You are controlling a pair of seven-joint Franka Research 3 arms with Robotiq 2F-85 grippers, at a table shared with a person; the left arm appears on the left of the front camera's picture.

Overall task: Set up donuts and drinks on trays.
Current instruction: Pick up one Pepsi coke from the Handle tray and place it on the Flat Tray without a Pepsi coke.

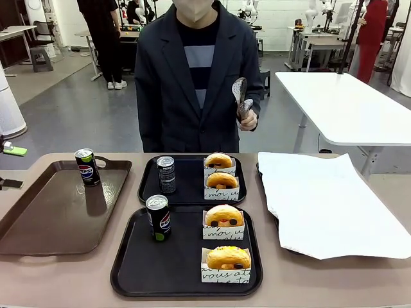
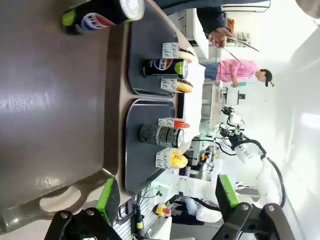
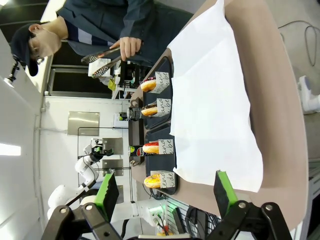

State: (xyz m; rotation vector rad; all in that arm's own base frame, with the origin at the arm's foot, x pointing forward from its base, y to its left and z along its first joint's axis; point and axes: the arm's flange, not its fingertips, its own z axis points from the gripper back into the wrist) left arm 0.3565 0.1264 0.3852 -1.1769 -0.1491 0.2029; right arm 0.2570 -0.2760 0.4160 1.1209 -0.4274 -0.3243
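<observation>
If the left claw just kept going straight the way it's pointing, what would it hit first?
Probably the near black tray, or the soda can standing on it. The open left claw hangs past the handled end of the brown tray, aimed across toward them, though depth is hard to judge.

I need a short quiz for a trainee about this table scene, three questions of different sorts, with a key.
1. True or false: each black tray, near and far, holds two donuts and one can.
2. Where does the third can stand? A) on the brown tray B) on the white paper C) on the bare table
3. Fill in: the person's hand holds metal ____.

Key: 1 true; 2 A; 3 tongs.
</observation>
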